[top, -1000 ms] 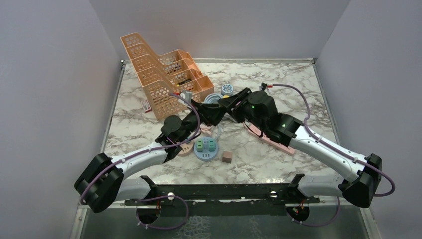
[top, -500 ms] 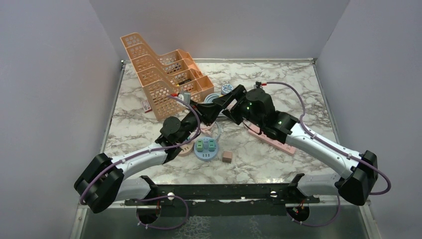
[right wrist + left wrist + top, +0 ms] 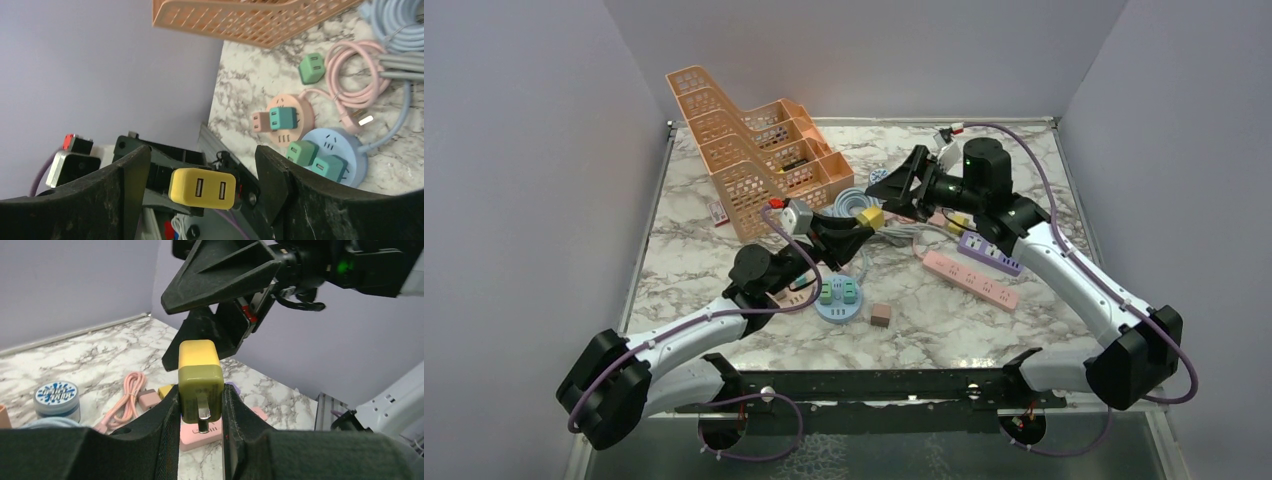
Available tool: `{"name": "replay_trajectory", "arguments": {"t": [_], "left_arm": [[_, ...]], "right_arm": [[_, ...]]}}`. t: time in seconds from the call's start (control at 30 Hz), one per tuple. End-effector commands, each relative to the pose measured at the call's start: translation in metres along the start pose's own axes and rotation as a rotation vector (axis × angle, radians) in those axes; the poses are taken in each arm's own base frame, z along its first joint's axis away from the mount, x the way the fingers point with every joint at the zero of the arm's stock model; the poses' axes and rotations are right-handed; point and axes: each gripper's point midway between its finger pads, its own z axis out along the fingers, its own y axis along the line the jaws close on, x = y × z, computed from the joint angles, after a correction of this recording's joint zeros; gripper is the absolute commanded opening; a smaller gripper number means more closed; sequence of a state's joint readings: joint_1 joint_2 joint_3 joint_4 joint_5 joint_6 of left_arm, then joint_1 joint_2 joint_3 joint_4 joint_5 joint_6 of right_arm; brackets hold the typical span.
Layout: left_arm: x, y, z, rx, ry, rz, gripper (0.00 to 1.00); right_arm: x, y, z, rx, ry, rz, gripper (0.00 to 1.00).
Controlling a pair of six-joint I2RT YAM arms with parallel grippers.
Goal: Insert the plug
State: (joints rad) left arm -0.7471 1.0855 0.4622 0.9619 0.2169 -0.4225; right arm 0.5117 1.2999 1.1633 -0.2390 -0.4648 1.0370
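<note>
**Yellow plug held in the air between two arms, above a crowded marble worktop**

The worktop [image 3: 984,160] is white marble with grey veins, edged by a thin metal rim; plain pale lilac-grey walls close it in at the back and on both sides.

The left pincer [image 3: 859,228] is clamped on the yellow plug [image 3: 871,216], one finger against each side; in the left wrist view the prongs point back between the fingers, and the plug's body sticks out past their tips. The plug is lifted off the worktop, near its middle, and sits in no socket. The right pincer [image 3: 904,185] faces it from the far side with its fingers spread wide; they touch nothing. In the right wrist view the plug's two slot-shaped ports look straight at that camera.

An orange tiered basket [image 3: 744,150] stands at the far left corner. A pale blue coiled cable [image 3: 854,200] lies just beside it, and a small round tin [image 3: 881,177] with a blue pattern is near the coil. A pink power strip [image 3: 970,280] lies at a slant right of the middle; a purple power strip [image 3: 990,253] lies just behind it, partly under the right arm. A round blue socket hub [image 3: 837,300] carrying green plugs sits near the front; a small brown cube [image 3: 881,316] is just to its right. A peach round hub [image 3: 290,117] and a pink coiled cable [image 3: 355,75] show in the right wrist view, beside the blue hub.
</note>
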Motion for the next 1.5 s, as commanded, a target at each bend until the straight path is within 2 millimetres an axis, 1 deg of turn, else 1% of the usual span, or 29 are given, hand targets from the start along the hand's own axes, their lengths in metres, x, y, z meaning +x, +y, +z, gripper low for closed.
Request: {"name": "replay_trajectory", "arguments": {"t": [0.0,0.13,0.27,0.37,0.43,0.53,0.6,0.67,0.7,0.83,0.9,0.97,1.0,1.03,1.2,1.23,1.27,1.3,1.33,1.37,1.4,1.47], "left_arm": [[-0.031,-0.030,0.002,0.153,-0.066,0.105,0.00],[-0.040,-0.040,0.004,0.197,-0.080,0.122,0.00],[-0.043,-0.047,0.005,0.237,-0.081,0.139,0.00],[-0.043,-0.053,0.005,0.273,-0.073,0.149,0.00],[-0.041,-0.054,0.005,0.281,-0.068,0.152,0.00],[-0.037,-0.051,0.005,0.274,-0.059,0.153,0.00],[-0.037,-0.048,0.006,0.256,-0.061,0.148,0.00],[-0.036,-0.044,0.007,0.236,-0.057,0.140,0.00],[-0.035,-0.042,0.007,0.230,-0.056,0.137,0.00],[-0.031,-0.040,0.006,0.227,-0.046,0.133,0.00],[-0.030,-0.041,0.006,0.234,-0.041,0.136,0.00],[-0.029,-0.041,0.005,0.237,-0.037,0.136,0.00],[-0.028,-0.040,0.005,0.239,-0.035,0.136,0.00],[-0.027,-0.040,0.005,0.241,-0.031,0.136,0.00],[-0.024,-0.042,0.005,0.255,-0.020,0.129,0.00],[-0.023,-0.041,0.005,0.247,-0.014,0.124,0.03],[-0.021,-0.037,0.005,0.226,-0.005,0.115,0.13],[-0.020,-0.031,0.006,0.192,0.001,0.102,0.30],[-0.018,-0.025,0.005,0.153,0.008,0.091,0.43],[-0.015,-0.018,0.004,0.115,0.012,0.083,0.53],[-0.013,-0.012,0.002,0.077,0.018,0.079,0.59],[-0.007,0.002,-0.003,0.000,0.034,0.078,0.66]], "right_arm": [[0.029,0.024,-0.020,-0.157,0.187,-0.045,0.77],[0.047,0.026,-0.030,-0.201,0.265,-0.021,0.75],[0.055,0.029,-0.037,-0.233,0.294,0.008,0.66],[0.056,0.030,-0.039,-0.235,0.298,0.018,0.53],[0.056,0.030,-0.039,-0.233,0.299,0.025,0.44],[0.058,0.032,-0.040,-0.239,0.311,0.040,0.32],[0.058,0.033,-0.041,-0.245,0.310,0.042,0.25],[0.056,0.034,-0.042,-0.246,0.296,0.031,0.24],[0.056,0.034,-0.042,-0.245,0.289,0.026,0.26],[0.057,0.037,-0.044,-0.263,0.296,0.018,0.52],[0.059,0.040,-0.047,-0.280,0.311,0.013,0.57],[0.061,0.043,-0.050,-0.293,0.322,0.011,0.58],[0.061,0.044,-0.051,-0.299,0.326,0.010,0.57],[0.062,0.045,-0.052,-0.301,0.328,0.010,0.54],[0.059,0.039,-0.047,-0.276,0.306,0.004,0.25],[0.056,0.036,-0.045,-0.257,0.286,-0.007,0.22],[0.052,0.032,-0.042,-0.227,0.264,-0.024,0.21],[0.047,0.026,-0.040,-0.184,0.237,-0.046,0.19],[0.040,0.018,-0.037,-0.125,0.197,-0.076,0.19],[0.031,0.008,-0.035,-0.054,0.157,-0.116,0.18],[0.022,-0.003,-0.034,0.022,0.116,-0.152,0.18],[0.002,-0.033,-0.035,0.191,0.034,-0.227,0.17]]}}
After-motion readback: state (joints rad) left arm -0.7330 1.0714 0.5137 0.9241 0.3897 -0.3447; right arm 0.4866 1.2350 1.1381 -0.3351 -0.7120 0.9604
